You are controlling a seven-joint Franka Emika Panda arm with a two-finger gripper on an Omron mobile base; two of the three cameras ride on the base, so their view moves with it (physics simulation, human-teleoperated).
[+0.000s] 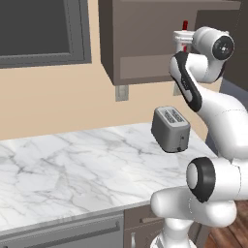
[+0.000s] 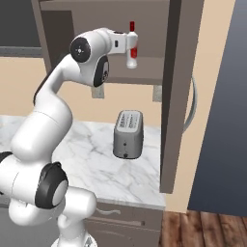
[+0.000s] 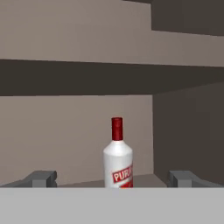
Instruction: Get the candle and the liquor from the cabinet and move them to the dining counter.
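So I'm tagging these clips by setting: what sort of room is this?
A kitchen, most likely: a toaster stands on a marble wall counter, and above it an open wall cabinet holds a red-capped liquor bottle.

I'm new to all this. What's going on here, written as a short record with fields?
Setting: simulated kitchen
Cabinet: door open
Liquor: upright on the cabinet shelf, red cap on
Gripper: open, fingertips still short of the liquor, not gripping it
Candle: cannot tell where it is
Toaster: on the marble counter below the cabinet
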